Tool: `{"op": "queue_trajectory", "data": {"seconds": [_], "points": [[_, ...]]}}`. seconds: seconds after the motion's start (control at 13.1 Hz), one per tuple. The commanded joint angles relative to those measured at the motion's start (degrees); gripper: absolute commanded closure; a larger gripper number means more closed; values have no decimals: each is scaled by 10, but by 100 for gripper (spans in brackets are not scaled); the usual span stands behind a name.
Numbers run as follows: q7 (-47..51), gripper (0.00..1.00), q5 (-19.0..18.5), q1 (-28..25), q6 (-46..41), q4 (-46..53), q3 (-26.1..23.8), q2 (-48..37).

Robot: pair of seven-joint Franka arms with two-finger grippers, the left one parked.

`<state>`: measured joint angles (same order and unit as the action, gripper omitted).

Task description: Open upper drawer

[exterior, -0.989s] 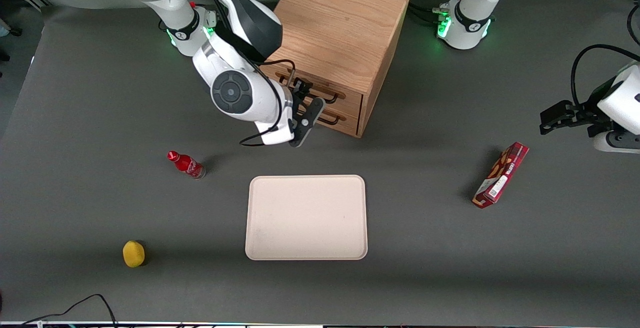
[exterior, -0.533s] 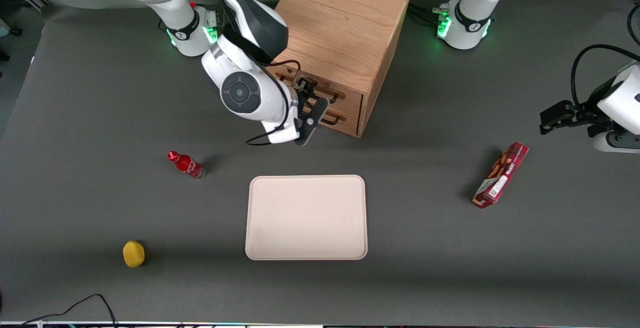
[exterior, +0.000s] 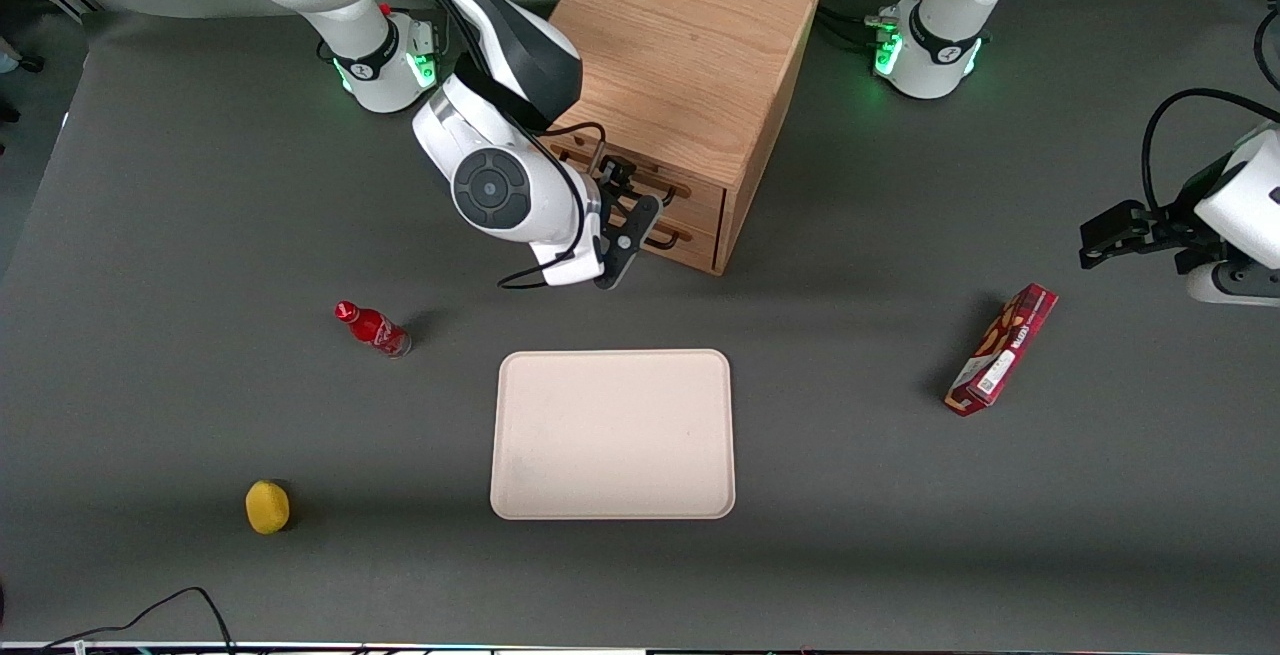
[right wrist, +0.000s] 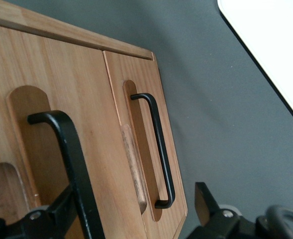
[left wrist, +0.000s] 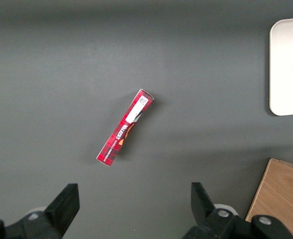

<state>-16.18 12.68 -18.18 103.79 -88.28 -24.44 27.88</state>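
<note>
The small oak cabinet (exterior: 690,45) stands at the back of the table, its two drawers facing the working arm's end. The upper drawer (exterior: 700,197) looks shut, flush with the lower drawer (exterior: 695,247). My right gripper (exterior: 625,203) is open, right in front of the drawer fronts at handle height. In the right wrist view the upper drawer (right wrist: 51,84) fills much of the picture. Its black wire handle (right wrist: 69,149) runs close by one finger of the gripper (right wrist: 135,193) and touches neither. The lower drawer's handle (right wrist: 158,144) lies between the fingers, farther off.
A cream tray (exterior: 612,433) lies nearer the front camera than the cabinet. A red bottle (exterior: 372,328) and a yellow object (exterior: 267,506) lie toward the working arm's end. A red box (exterior: 1002,349) lies toward the parked arm's end.
My right gripper has moved slightly down, staying open. The drawers have not moved.
</note>
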Motion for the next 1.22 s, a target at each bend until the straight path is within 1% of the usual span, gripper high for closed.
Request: {"op": "queue_trajectory", "data": {"seconds": [0.0, 0.15, 0.23, 0.61, 0.99, 1.14], "points": [[-14, 0, 1, 5, 13, 5, 7, 11], [-21, 0, -25, 9, 13, 23, 11, 19], [-26, 0, -29, 12, 12, 32, 12, 25], [-59, 0, -30, 11, 9, 78, 69, 55], [-80, 0, -31, 11, -14, 137, 98, 89], [-89, 0, -28, 11, -39, 172, 114, 103]]}}
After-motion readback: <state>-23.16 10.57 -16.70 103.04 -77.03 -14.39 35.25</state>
